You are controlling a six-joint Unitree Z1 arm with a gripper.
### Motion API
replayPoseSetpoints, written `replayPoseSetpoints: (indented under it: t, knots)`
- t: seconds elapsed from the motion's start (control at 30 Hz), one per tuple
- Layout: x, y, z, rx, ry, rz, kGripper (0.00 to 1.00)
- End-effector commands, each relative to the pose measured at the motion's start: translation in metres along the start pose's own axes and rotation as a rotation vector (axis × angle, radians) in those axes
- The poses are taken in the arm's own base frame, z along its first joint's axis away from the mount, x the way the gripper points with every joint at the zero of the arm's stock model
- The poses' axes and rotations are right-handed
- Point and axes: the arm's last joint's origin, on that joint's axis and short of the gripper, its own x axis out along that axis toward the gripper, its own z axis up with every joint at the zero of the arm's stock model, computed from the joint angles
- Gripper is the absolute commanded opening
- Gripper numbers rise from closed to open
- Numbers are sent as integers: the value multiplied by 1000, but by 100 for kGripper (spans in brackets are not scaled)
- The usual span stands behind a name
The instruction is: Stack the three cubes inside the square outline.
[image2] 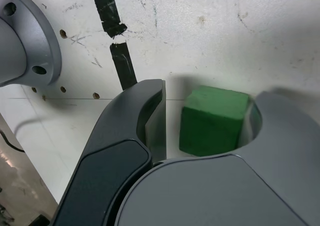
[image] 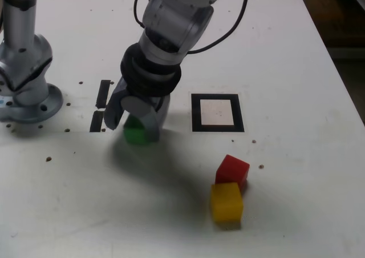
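The green cube [image: 136,133] rests on the white table between the fingers of my gripper [image: 134,124], which is lowered over it and open. In the wrist view the green cube [image2: 212,118] lies against one grey finger [image2: 280,131], while a narrow gap separates it from the dark finger [image2: 150,116]. The square outline [image: 195,112], black with a pale centre, lies flat just to the exterior view's right of the gripper. Nearer the front, the red cube [image: 232,169] and the yellow cube [image: 226,201] sit touching each other.
Two short black strips [image: 100,107] lie on the table to the exterior view's left of the gripper and also show in the wrist view as black strips [image2: 122,63]. The arm's silver base [image: 25,69] stands at the far left. The table's right edge [image: 342,81] runs diagonally.
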Motion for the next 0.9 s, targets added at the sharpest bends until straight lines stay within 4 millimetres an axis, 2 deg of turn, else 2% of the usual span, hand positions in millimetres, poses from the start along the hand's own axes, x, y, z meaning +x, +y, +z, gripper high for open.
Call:
replayPoseSetpoints:
  t: [0.0, 0.13, 0.23, 0.43, 0.5, 0.57, 0.87]
  knots:
    - [-3, 0, -2, -7, -13, -3, 88]
    - [-9, 1, -6, -27, -9, 2, 90]
    - [-22, 2, -12, -48, -12, 12, 92]
    - [-79, -10, -20, -33, -110, 51, 93]
    - [-97, -19, -14, -11, -160, 58, 93]
    - [-105, -25, -4, 4, -188, 58, 93]
    - [-111, -40, 41, 36, -235, 64, 93]
